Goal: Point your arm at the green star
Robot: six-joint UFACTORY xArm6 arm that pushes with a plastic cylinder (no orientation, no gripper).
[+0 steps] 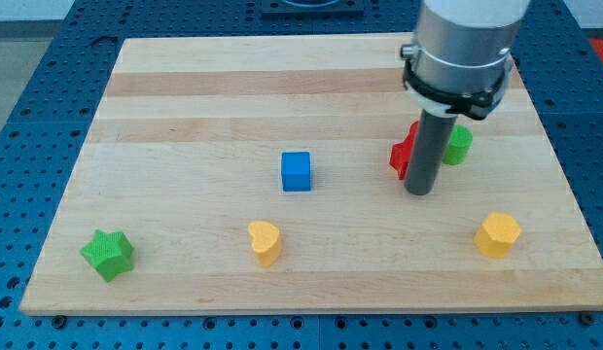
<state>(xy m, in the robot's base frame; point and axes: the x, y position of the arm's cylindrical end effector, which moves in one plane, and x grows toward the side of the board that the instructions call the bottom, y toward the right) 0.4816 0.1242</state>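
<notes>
The green star [108,254] lies near the board's bottom left corner. My tip [419,191] rests on the board at the view's right of centre, far to the right of the star. The rod stands just in front of a red block [403,151], whose shape is partly hidden by the rod. A green block [459,145] sits just right of the rod, also partly hidden.
A blue cube [296,171] sits near the board's middle. A yellow heart [265,241] lies below it toward the bottom edge. A yellow hexagon [498,234] lies at the bottom right. The wooden board [185,97] rests on a blue perforated table.
</notes>
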